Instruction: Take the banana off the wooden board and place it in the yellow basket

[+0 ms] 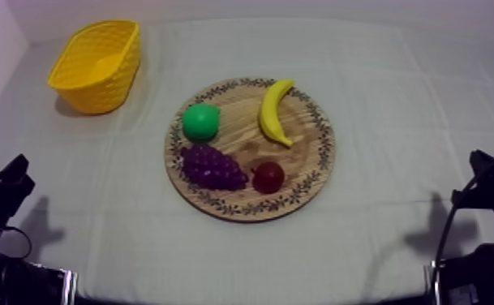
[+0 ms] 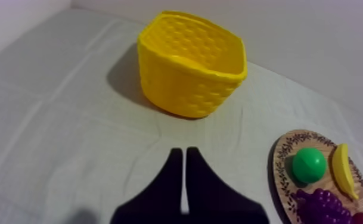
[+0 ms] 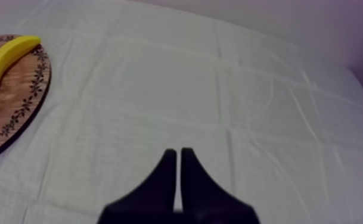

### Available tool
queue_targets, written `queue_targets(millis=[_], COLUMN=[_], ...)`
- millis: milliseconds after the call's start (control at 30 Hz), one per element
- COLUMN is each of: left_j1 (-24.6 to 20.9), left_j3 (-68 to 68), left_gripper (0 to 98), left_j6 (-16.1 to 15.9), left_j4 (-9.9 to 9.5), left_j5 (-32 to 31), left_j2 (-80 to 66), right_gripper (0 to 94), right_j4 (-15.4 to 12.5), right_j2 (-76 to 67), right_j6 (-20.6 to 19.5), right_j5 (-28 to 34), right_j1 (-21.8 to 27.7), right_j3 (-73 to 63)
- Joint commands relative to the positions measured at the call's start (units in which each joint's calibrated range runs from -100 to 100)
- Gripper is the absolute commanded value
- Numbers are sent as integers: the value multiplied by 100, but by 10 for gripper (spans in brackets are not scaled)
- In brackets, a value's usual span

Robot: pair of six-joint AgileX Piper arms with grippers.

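A yellow banana (image 1: 275, 111) lies on the right half of the round wooden board (image 1: 315, 162) in the middle of the table; it also appears as banana (image 3: 5, 59) on the board (image 3: 14, 113) and as banana (image 2: 343, 171). The yellow basket (image 1: 97, 65) stands empty at the far left, and the basket (image 2: 189, 62) sits just ahead of my left gripper (image 2: 184, 154). That left gripper (image 1: 10, 180) rests low at the left edge, shut on nothing. My right gripper (image 3: 178, 154), also seen as right gripper (image 1: 485, 166) low at the right, is shut on nothing over bare cloth.
On the board with the banana lie a green round fruit (image 1: 200, 122), a purple bunch of grapes (image 1: 212, 167) and a small red fruit (image 1: 268, 176). Grey-white cloth (image 1: 396, 89) covers the table around the board.
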Motion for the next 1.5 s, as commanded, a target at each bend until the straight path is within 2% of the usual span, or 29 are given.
queue_targets(millis=[0,100,200,367,467,600,933,1267,1467], left_j1=[-2,9,11,87,177,341,1003,1954,2336], left_j3=[-1,-1,-1,-4,-153,-786,-2803,-4630,-5905], left_gripper=[1,1,1,1,1,1,1,1,1], left_j6=[147,290,348,293,251,173,122,295,402], left_j4=[-68,-198,-247,-314,-342,-364,-376,-394,-388], left_j5=[-331,-455,-514,-901,-1375,-1638,-1031,-905,-604], left_j2=[182,317,380,772,1452,2507,4871,7070,8276], right_gripper=[4,4,4,4,4,4,4,4,4], right_j4=[1,1,1,1,1,1,1,1,1], right_j2=[-5,-5,-5,-5,-5,-5,-5,-5,-5], right_j6=[-5,-5,-5,-5,-3,-2,-5,-3,-2], right_j5=[-3,-3,-3,-3,-3,-3,-3,-3,-3], right_j1=[0,0,0,0,0,0,0,0,0], right_j3=[5,5,5,5,5,5,5,5,5])
